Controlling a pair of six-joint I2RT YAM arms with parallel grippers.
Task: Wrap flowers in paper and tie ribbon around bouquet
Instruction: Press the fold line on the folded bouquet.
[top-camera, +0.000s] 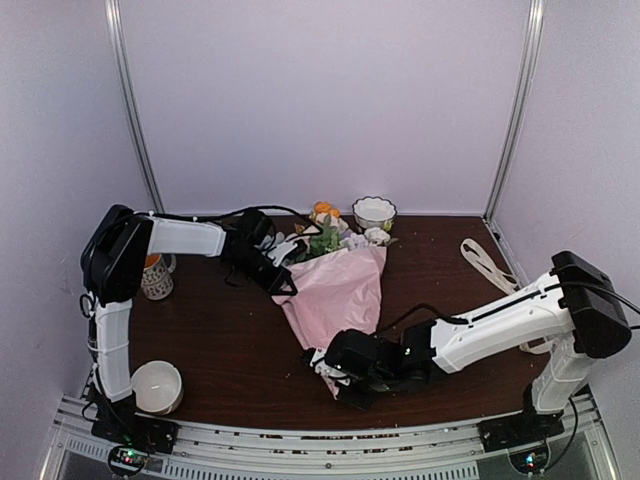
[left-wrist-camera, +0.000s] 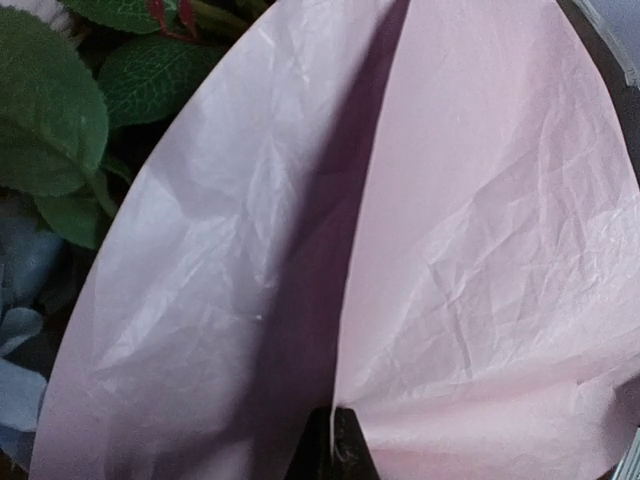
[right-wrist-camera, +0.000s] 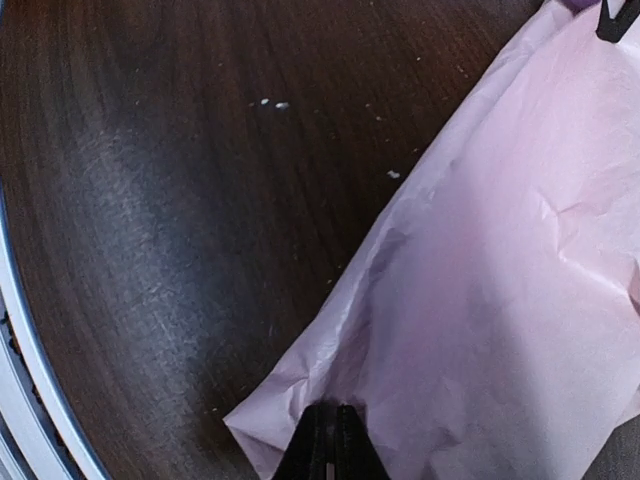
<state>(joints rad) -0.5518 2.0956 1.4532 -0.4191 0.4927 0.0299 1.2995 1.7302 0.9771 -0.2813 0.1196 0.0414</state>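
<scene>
Both pairs of jaws are clenched on the paper (right-wrist-camera: 500, 280): my right gripper (right-wrist-camera: 326, 440) nips its narrow tail, my left gripper (left-wrist-camera: 332, 445) the overlapping flap, flowers (left-wrist-camera: 50, 130) just beyond it. I judge thin paper tears, so I'd tighten gently; ribbon (top-camera: 485, 262) lies well off right.

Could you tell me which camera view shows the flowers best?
The top external view: the flowers show as a whole cluster, white and orange blooms poking out of the paper. The left wrist view catches only green leaves and blue petals at its left edge; the right wrist view shows none.
</scene>
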